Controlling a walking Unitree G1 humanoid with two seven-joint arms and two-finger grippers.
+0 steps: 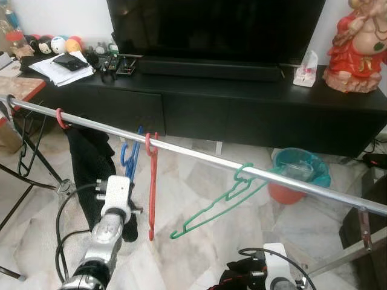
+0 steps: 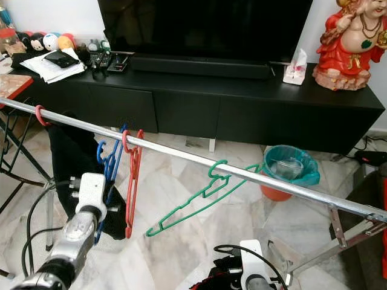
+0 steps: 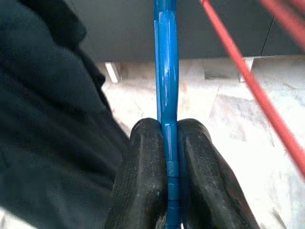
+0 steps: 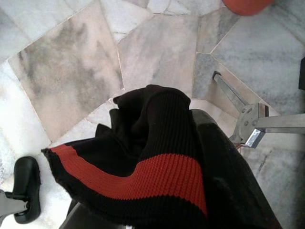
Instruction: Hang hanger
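A silver rail [image 1: 199, 154] runs across in front of me. A red hanger hangs on it with a blue hanger, not hooked on, right beside it; a green hanger [image 1: 211, 208] hangs tilted further right. My left gripper [image 3: 167, 129] is shut on the blue hanger's bar [image 3: 166, 71], below the rail, next to a black garment [image 1: 91, 163] that hangs on a pink hook [image 1: 60, 118]. Low at the right, my right gripper [image 4: 171, 107] is shut on a black knit garment with a red stripe [image 4: 157, 167], which covers its left finger.
A long black TV cabinet [image 1: 242, 103] stands behind the rail, bearing a TV [image 1: 211, 27], a red statue [image 1: 357, 45] and a tissue pack [image 1: 305, 69]. A teal-lined bin [image 1: 299, 172] sits on the marble floor. The rack's legs [image 1: 363, 226] are at the right, a table [image 1: 21, 87] at the left.
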